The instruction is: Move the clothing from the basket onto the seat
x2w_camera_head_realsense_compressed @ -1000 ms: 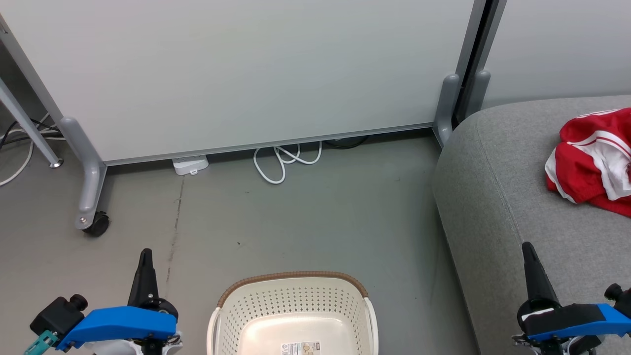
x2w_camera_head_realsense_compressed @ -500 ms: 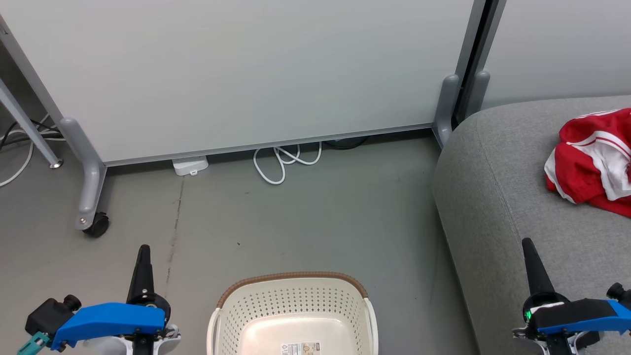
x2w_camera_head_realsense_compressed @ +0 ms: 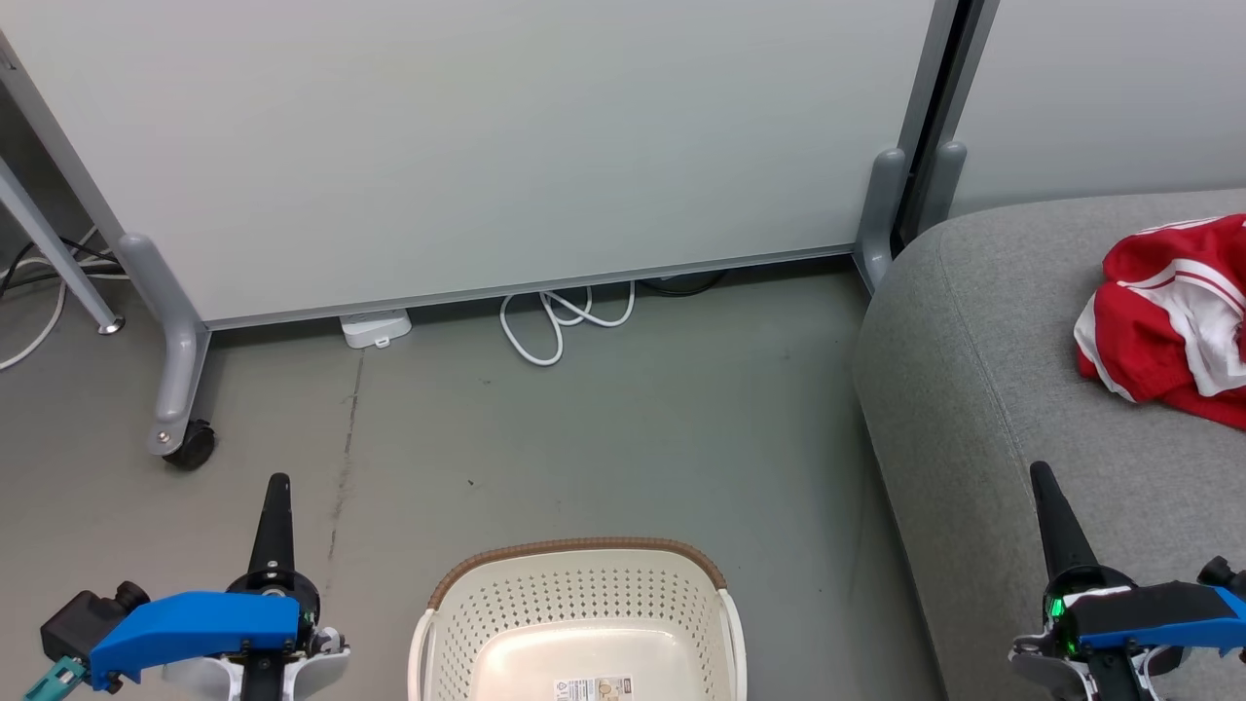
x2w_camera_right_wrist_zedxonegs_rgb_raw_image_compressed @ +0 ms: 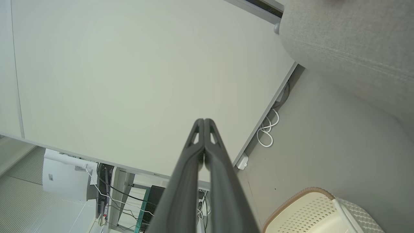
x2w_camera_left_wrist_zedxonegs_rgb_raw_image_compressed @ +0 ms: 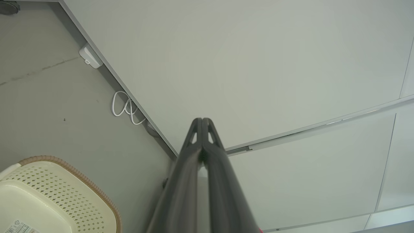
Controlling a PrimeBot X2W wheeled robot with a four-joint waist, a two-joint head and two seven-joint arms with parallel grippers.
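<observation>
1. A grey floor [x2w_camera_head_realsense_compressed: 604, 438] runs up to a pale partition panel [x2w_camera_head_realsense_compressed: 467, 146], with a white cable [x2w_camera_head_realsense_compressed: 555, 326] coiled at its foot.
2. The basket [x2w_camera_head_realsense_compressed: 574, 545] stands on the floor between the two arms, its pale bottom showing.
3. The clothing [x2w_camera_head_realsense_compressed: 1158, 312], red with white trim, lies crumpled on the seat [x2w_camera_head_realsense_compressed: 973, 389], well apart from the basket.
4. The left gripper [x2w_camera_head_realsense_compressed: 278, 484] has its fingers pressed together, holding nothing.
5. The right gripper [x2w_camera_head_realsense_compressed: 1040, 472], by the seat, is likewise closed and empty.
</observation>
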